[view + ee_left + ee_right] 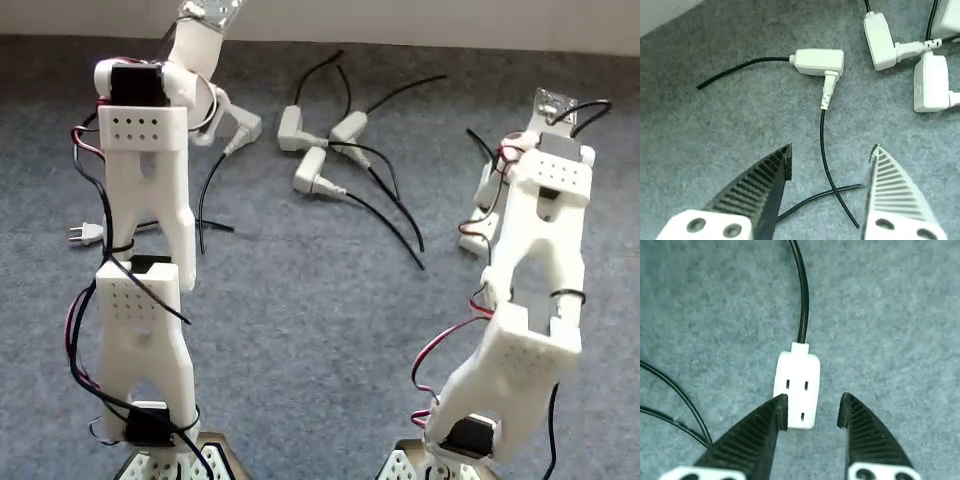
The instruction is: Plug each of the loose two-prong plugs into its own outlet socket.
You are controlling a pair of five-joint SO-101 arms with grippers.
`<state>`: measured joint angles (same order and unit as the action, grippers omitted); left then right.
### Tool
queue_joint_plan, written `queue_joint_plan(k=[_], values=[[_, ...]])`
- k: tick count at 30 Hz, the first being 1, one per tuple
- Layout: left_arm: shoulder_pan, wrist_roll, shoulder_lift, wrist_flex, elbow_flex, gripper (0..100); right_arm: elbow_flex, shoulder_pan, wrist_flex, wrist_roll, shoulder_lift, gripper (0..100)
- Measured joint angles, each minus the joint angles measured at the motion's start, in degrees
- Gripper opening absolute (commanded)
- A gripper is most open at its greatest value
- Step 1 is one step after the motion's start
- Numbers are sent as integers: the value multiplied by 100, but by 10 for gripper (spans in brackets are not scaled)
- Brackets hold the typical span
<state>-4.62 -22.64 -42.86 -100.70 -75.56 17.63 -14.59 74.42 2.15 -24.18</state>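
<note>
Partly done, I judge: sockets (pixel 310 170) mid-bench look already mated, but one plug (pixel 85 233) lies loose by the left arm, well apart from an empty socket (pixel 797 385) sitting below the open, empty right jaws; left jaws gape wide, holding nothing.
</note>
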Motion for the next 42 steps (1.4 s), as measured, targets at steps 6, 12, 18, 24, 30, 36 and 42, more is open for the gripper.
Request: queue_joint_plan(k=[6,12,18,24,30,36,42], values=[[0,0,0,0,396,249,334,18,-26,0,-484,173],[0,0,0,0,404,249,352,132,-360,9,-932,173],[0,0,0,0,404,249,396,264,-440,9,-1055,173],[0,0,0,0,404,249,730,273,-431,9,-1055,173],[0,0,0,0,404,250,730,273,-343,9,-1178,173],[0,0,0,0,404,252,809,264,-343,9,-1495,170],[0,0,0,0,404,249,905,246,-352,9,-1688,101]])
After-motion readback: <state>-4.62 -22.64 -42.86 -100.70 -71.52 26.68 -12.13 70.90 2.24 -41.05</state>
